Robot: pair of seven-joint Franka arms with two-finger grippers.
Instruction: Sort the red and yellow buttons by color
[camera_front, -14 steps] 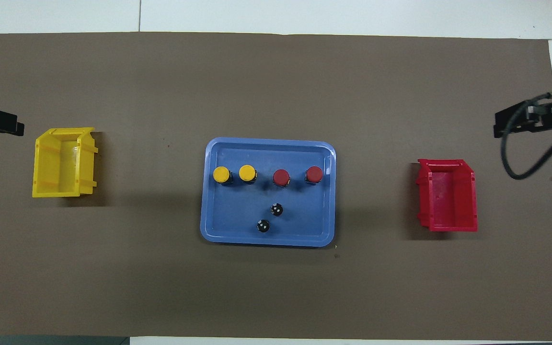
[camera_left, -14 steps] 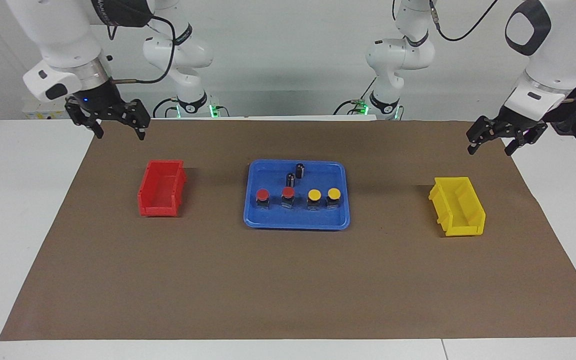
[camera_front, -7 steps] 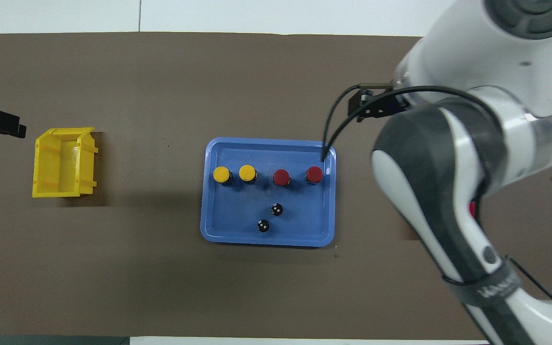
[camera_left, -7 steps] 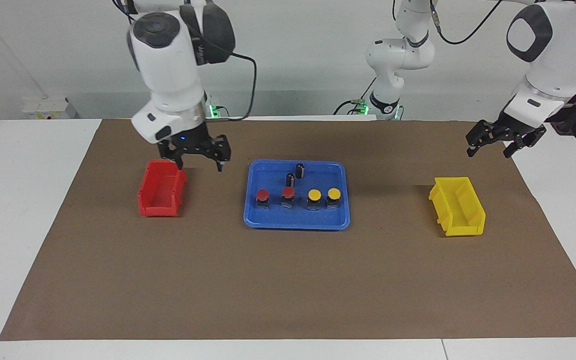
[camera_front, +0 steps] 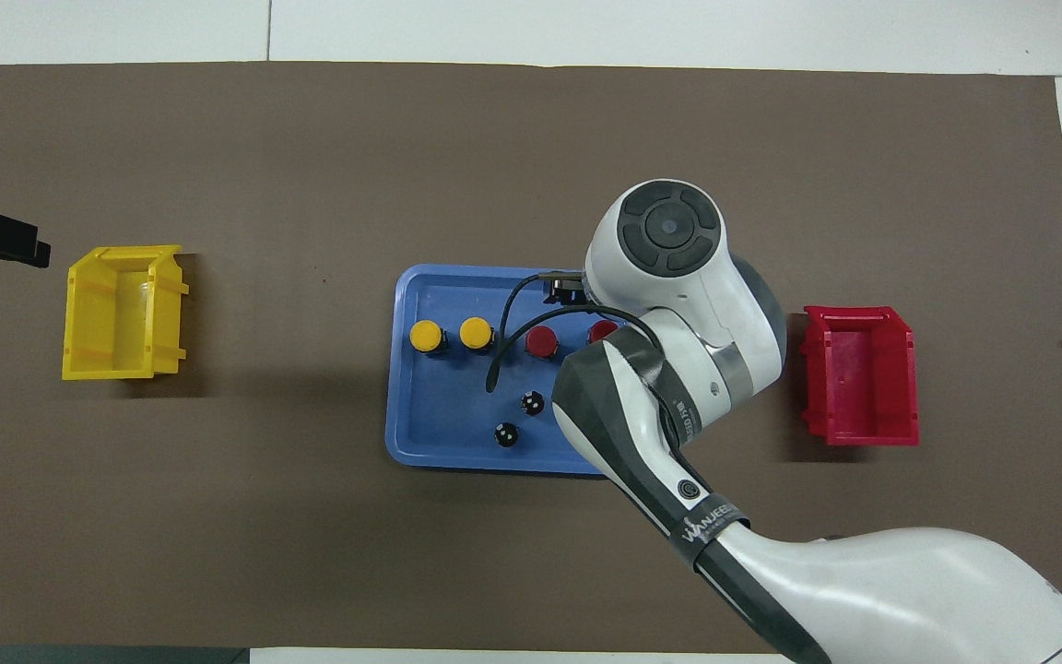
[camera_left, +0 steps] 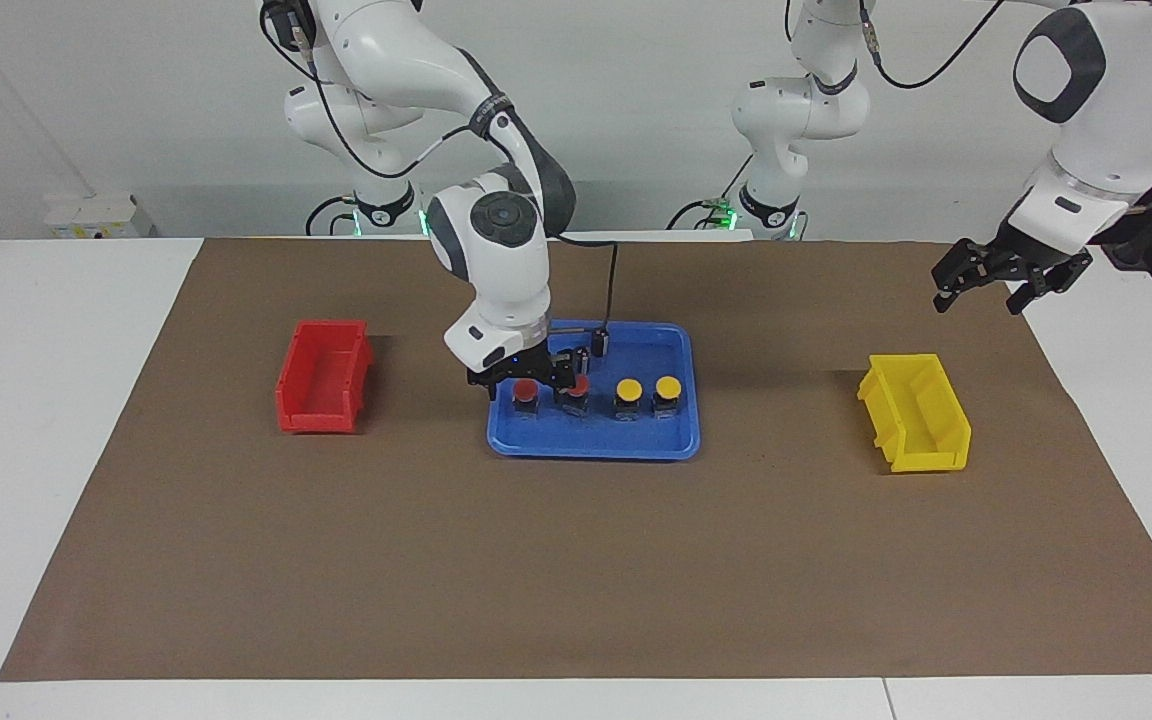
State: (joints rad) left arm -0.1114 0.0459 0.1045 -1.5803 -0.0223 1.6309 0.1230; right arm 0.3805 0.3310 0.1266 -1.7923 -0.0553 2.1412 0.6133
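We see the right gripper (camera_left: pixel 526 383) now moved from beside the red bin (camera_left: pixel 322 376) to over the end red button (camera_left: pixel 525 395) in the blue tray (camera_left: pixel 591 446), fingers apart above its cap, all four buttons unmoved in their row, left gripper (camera_left: pixel 1000 274) waiting open near the yellow bin (camera_left: pixel 916 412).

1. One piece of writing can be made out: white capital letters on a dark band around the right arm (camera_front: pixel 706 530) in the overhead view, close to the blue tray (camera_front: pixel 420 433), on the side nearer the robots. It looks like "WANJEELI", though the last letters are unclear.
2. In the facing view, a dark band on the same arm (camera_left: pixel 488 110), above the tray (camera_left: pixel 681 440), carries small white marks too fine to read.
3. The red bin (camera_left: pixel 321 378), yellow bin (camera_left: pixel 916 412), buttons and tray show no readable text, numbers or signs.
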